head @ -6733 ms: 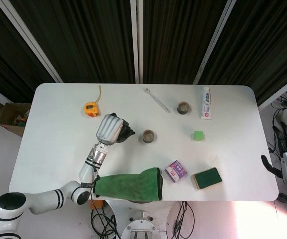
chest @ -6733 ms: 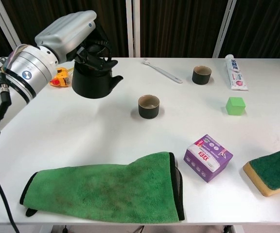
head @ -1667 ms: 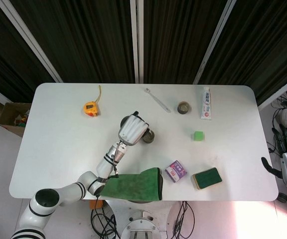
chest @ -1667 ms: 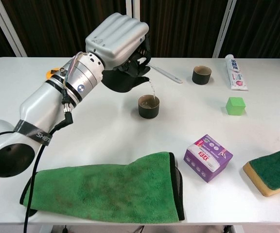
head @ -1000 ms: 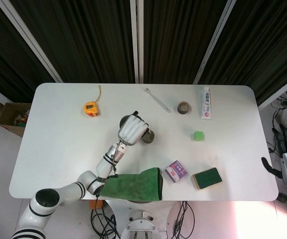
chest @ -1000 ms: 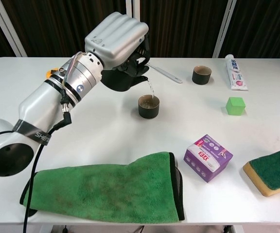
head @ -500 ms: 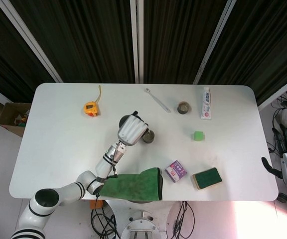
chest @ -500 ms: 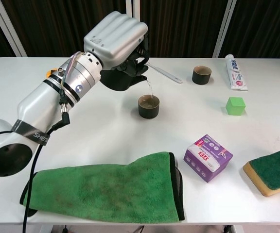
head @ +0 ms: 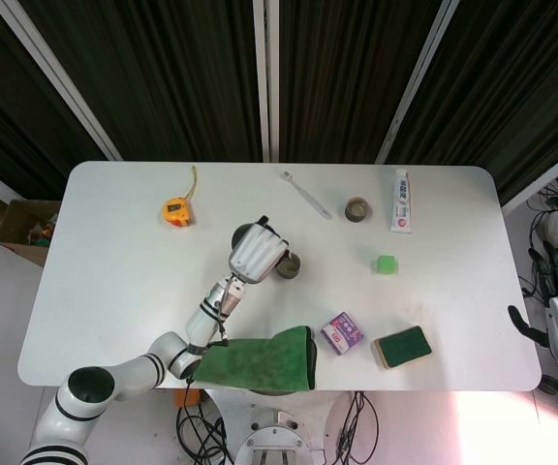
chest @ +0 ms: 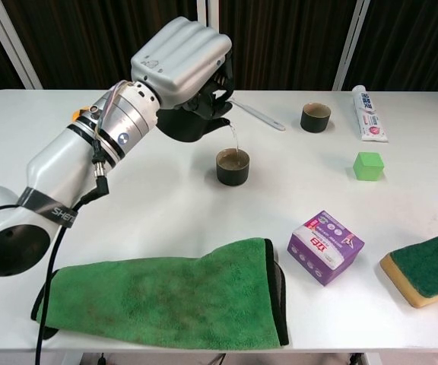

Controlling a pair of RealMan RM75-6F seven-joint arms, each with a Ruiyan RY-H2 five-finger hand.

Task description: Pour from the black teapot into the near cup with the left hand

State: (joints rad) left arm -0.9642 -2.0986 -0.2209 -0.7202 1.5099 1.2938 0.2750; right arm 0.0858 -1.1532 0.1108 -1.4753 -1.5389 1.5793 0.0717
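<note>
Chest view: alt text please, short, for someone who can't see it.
The robot's left hand tilts a black teapot, pouring a thin stream into the near cup on a white table. A green towel lies in front.

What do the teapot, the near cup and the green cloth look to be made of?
Teapot: matt black, probably ceramic or cast iron; it shows no shine, and the left hand hides most of it.
Near cup: dark outside, paler lining, likely glazed ceramic.
Green cloth: soft fuzzy nap with a dark hem, most likely microfibre.

black teapot mostly behind left hand
</note>
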